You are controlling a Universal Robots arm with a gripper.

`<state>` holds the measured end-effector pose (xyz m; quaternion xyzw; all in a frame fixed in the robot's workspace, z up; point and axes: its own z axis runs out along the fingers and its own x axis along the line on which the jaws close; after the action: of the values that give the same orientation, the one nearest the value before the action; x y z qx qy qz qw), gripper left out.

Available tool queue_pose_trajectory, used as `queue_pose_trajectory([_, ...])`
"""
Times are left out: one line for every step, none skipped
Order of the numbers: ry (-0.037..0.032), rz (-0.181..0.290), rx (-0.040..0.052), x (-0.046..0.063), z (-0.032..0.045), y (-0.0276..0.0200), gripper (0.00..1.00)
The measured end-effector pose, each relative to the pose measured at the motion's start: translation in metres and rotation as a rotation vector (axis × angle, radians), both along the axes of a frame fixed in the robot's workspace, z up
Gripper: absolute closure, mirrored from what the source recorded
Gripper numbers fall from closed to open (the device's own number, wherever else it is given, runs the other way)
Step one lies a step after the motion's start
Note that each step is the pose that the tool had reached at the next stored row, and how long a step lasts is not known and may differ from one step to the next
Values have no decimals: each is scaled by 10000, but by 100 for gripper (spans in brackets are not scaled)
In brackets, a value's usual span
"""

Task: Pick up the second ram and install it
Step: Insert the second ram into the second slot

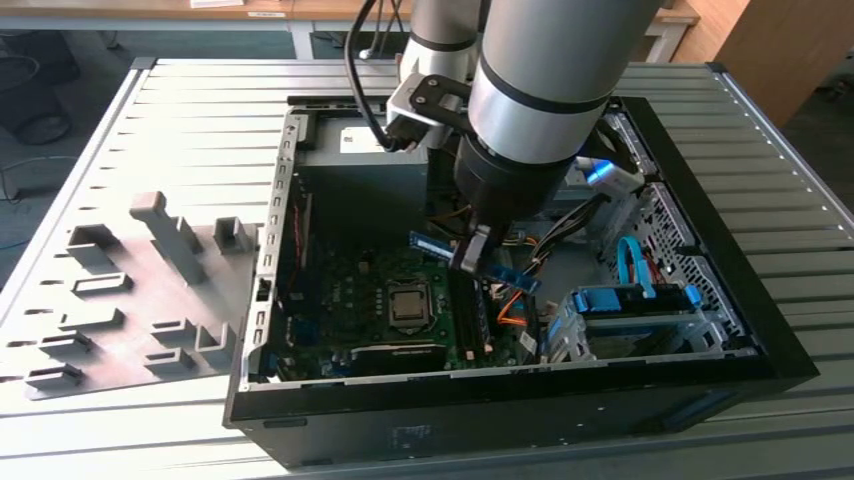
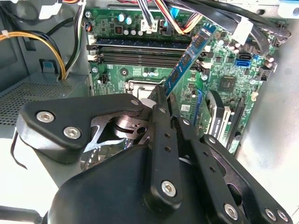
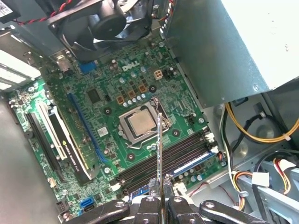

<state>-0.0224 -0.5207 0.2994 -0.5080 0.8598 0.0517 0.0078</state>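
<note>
Your gripper (image 1: 470, 255) is closed on the second ram (image 1: 514, 277). Its fingers pinch the two flat faces of the blue-green board, so the contact edge stays free to meet a slot. In the exterior view the stick hangs inside the open computer case (image 1: 267, 300), at about 1 o'clock from the CPU (image 1: 407, 303). It is held in the air above the motherboard and touches nothing there.

The long black memory slots (image 1: 467, 312) lie at about 3 o'clock from the CPU, just beside it, and the stick is above that area, not seated. In the exterior view the stick looks slanted compared with the slots, so by my reading it is not lined up with them.

In the first wrist view you see the second ram (image 3: 160, 149) edge-on as a thin line running out from the gripper (image 3: 160, 186), crossing over the memory slots (image 3: 163, 164) toward the CPU (image 3: 141, 122). In the second wrist view the second ram (image 2: 191, 51) juts out past the fingertips (image 2: 159, 95) at an angle, its far end near the cables.

The grey holder blocks (image 1: 167, 235) stand on the desk (image 1: 200, 110) at about 9 o'clock from the case, well apart from the arm.
</note>
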Motion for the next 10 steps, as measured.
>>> queue_pose_trajectory([0,-61,-1,0,0,0,86])
queue_pose_trajectory([0,-121,0,0,-1,0,86])
queue_pose_trajectory([0,-182,0,0,-1,0,86])
queue_pose_trajectory([0,-242,0,0,-1,0,86])
queue_pose_trajectory([0,-305,-1,0,-1,0,86])
queue_pose_trajectory([0,-367,-1,0,-2,0,86])
queue_pose_trajectory([0,-432,-1,0,-2,0,86])
queue_pose_trajectory([0,-506,-1,0,-2,0,86])
queue_pose_trajectory([0,-587,-1,0,-2,0,86])
queue_pose_trajectory([0,-668,-1,0,-2,0,86])
